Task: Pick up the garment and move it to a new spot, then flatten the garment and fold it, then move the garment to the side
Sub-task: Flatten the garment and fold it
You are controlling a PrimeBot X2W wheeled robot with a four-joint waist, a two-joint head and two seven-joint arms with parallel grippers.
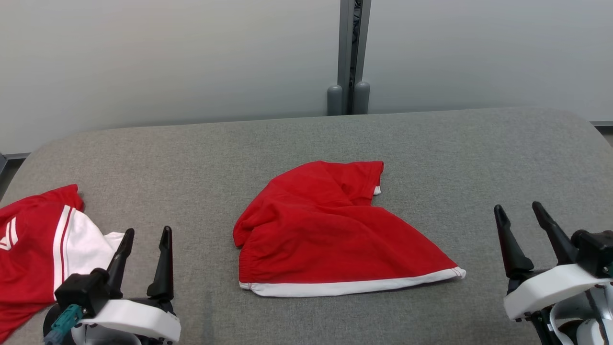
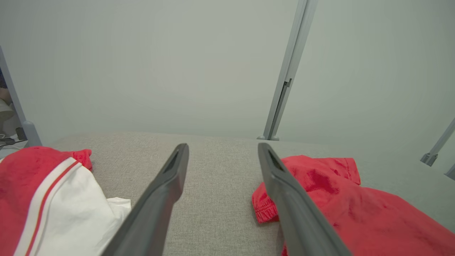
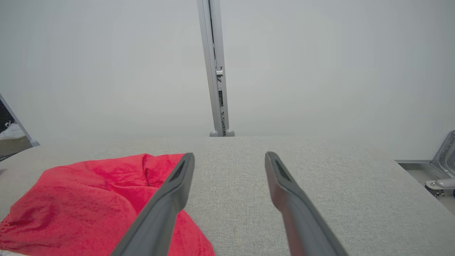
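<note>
Garment [image 1: 330, 230]: crumpled red, white hem | jersey [image 1: 33, 225]: red-white, chevron mark [image 1: 5, 239]

Garment [image 1: 335, 230] mid-table [image 1: 431, 153] — second garment [image 1: 38, 239] at left edge, beside left hand [image 1: 147, 231]; right hand [image 1: 517, 207] far right.

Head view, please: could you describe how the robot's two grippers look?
The left gripper and the right gripper each have two long, black, tapering jaws, a black block at their base and a curved white shell. A teal connector sticks out beside the left one's block.
</note>
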